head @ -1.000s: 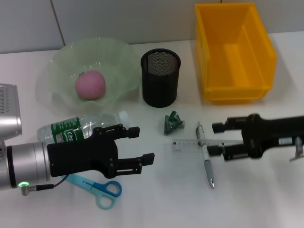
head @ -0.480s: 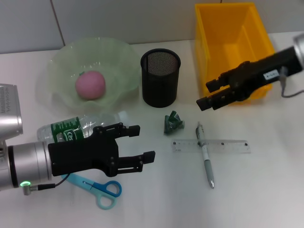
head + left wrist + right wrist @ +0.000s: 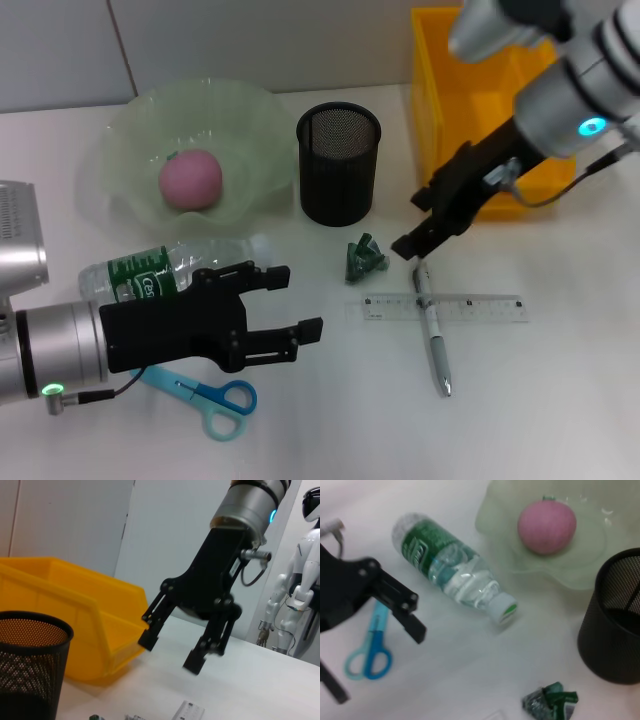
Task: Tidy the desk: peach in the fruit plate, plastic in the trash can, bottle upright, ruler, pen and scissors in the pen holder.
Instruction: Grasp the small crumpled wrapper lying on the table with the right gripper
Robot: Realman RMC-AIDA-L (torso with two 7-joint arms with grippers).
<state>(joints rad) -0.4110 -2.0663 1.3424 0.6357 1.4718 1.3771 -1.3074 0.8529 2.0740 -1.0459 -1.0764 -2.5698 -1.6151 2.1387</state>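
Head view shows the peach (image 3: 190,179) lying in the pale green fruit plate (image 3: 130,125) at the back left of the desk (image 3: 560,400). Beside the plate stands the black mesh pen holder (image 3: 338,165); nothing can be seen inside it. The yellow trash can (image 3: 470,110) at the back right shows a bare floor where it is not hidden by the right arm. The crumpled green plastic (image 3: 364,257) lies on the desk in front of the pen holder. The bottle (image 3: 165,268) lies on its side, partly behind the left claw (image 3: 290,303), which hovers open and holds nothing. The scissors (image 3: 205,395) lie flat near the front edge. The pen (image 3: 432,335) lies across the clear ruler (image 3: 480,308). The right claw (image 3: 416,222) hangs open and empty just above the pen's far end.
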